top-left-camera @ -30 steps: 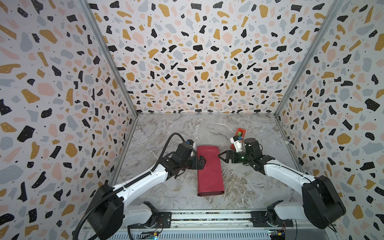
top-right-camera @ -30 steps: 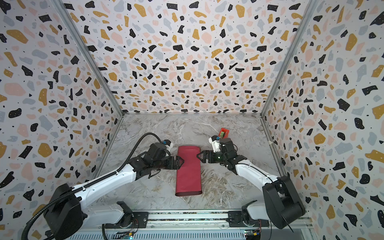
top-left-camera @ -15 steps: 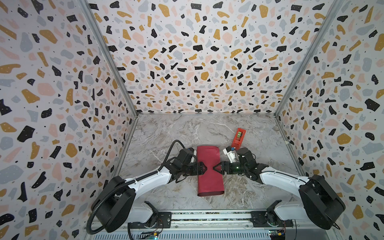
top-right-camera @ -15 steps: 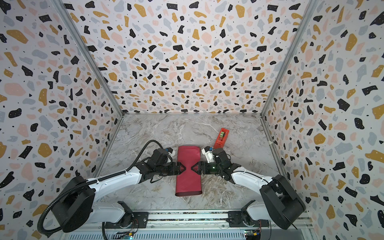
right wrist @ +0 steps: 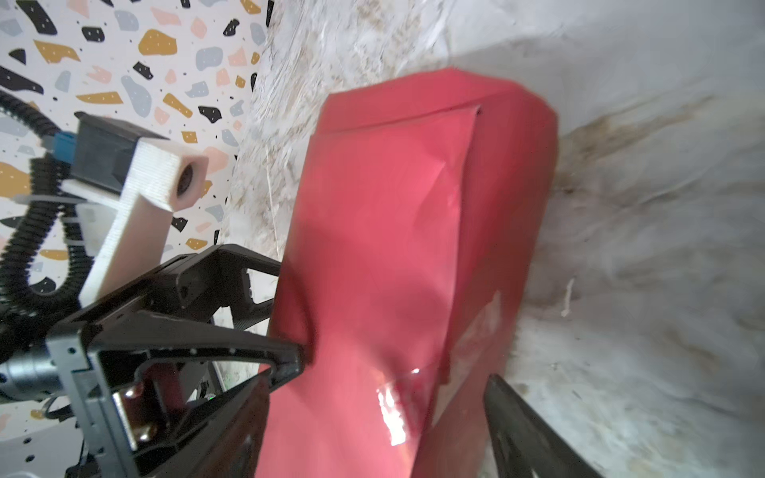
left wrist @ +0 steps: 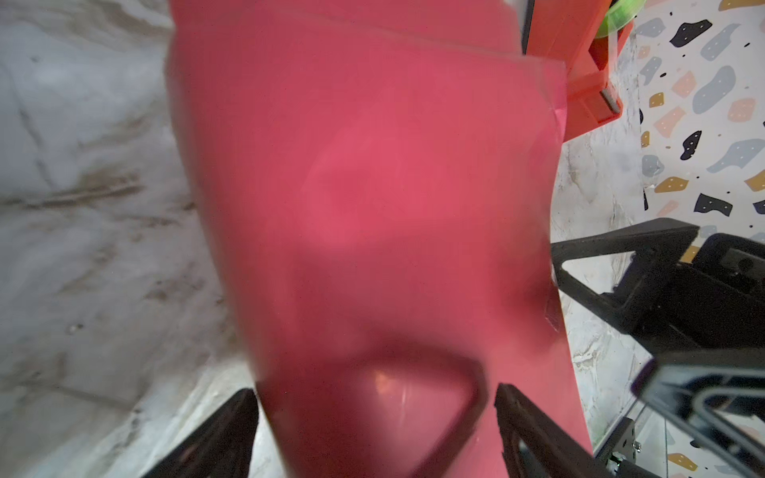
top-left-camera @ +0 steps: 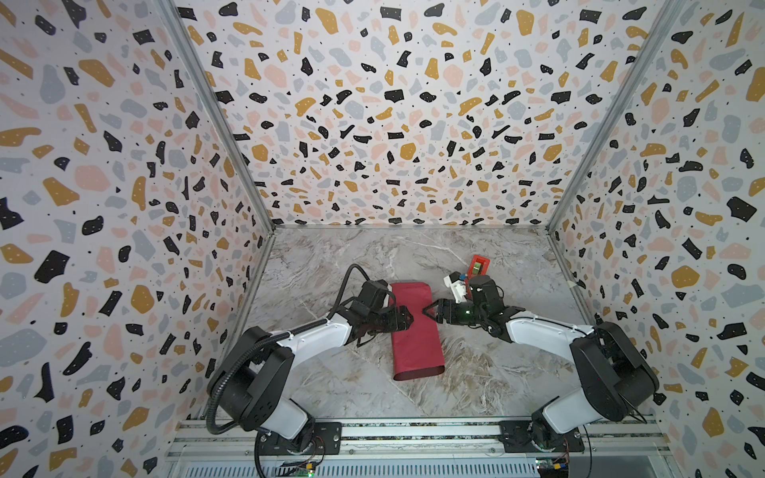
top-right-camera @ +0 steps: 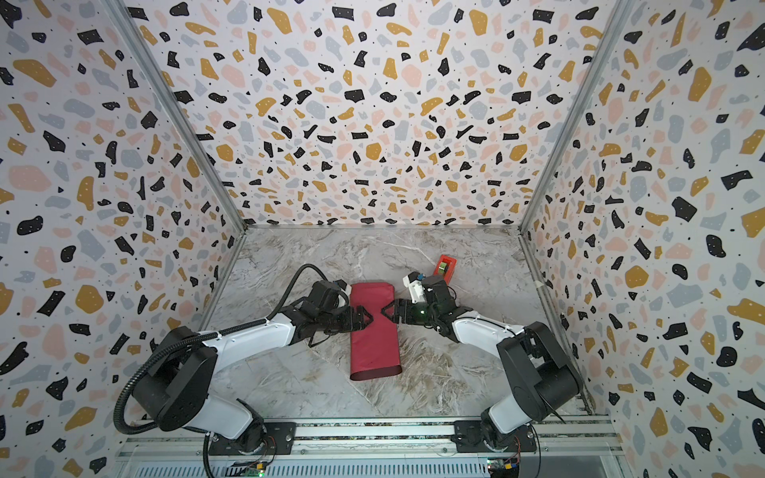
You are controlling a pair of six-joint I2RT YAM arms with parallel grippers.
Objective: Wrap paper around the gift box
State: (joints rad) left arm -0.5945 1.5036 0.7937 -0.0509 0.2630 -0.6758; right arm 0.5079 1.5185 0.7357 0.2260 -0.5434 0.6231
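Left wrist view showed the paper point(left wrist: 372, 186) folded into a tube; left claw point(top-left-camera: 408, 318) and right claw point(top-left-camera: 425, 311) both gaped wide, tips touching its opposite sides.

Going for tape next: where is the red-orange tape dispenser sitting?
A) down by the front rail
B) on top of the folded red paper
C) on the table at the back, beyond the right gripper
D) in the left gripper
C: in both top views the tape dispenser stands on the table behind the right gripper, apart from the paper.
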